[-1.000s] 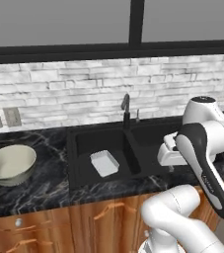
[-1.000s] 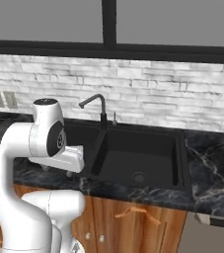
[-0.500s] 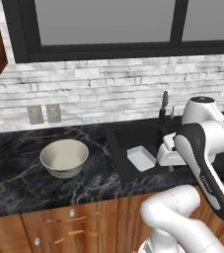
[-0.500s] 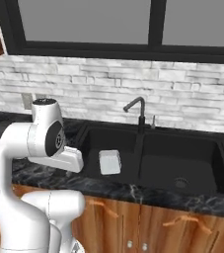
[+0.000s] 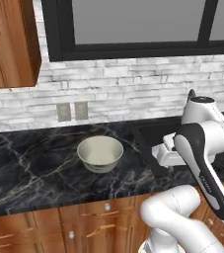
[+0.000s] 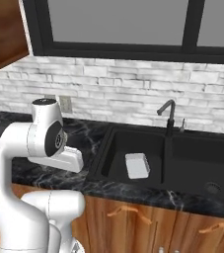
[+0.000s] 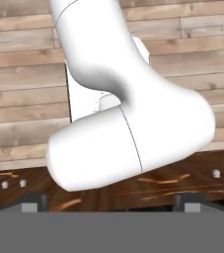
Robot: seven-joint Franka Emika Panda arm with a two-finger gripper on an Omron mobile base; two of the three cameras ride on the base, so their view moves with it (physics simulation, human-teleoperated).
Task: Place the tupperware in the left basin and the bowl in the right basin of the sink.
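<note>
The cream bowl (image 5: pixel 100 153) stands upright on the black marble counter (image 5: pixel 29 168), left of the sink (image 5: pixel 148 136). The white tupperware (image 6: pixel 137 165) lies flat in the left basin (image 6: pixel 116 160). Beyond the central divider, the right basin (image 6: pixel 197 160) holds nothing but its round drain. The arm is folded close over the base, its white hand (image 5: pixel 167 154) above the counter's front edge, right of the bowl and apart from it. My gripper (image 7: pixel 111 205) looks down at the floor and cabinet fronts, its two fingertips (image 7: pixel 32 203) wide apart and open, nothing between them.
A black gooseneck faucet (image 6: pixel 167 116) rises behind the sink's divider. A wooden wall cabinet (image 5: pixel 10 44) hangs at the upper left, and wall outlets (image 5: pixel 71 111) sit behind the bowl. Wooden drawers (image 5: pixel 103 212) run under the counter.
The base has driven to the left, so the whole scene slid right in both base views and the bowl now sits near mid-frame. The arm keeps its folded pose and the gripper stays open.
</note>
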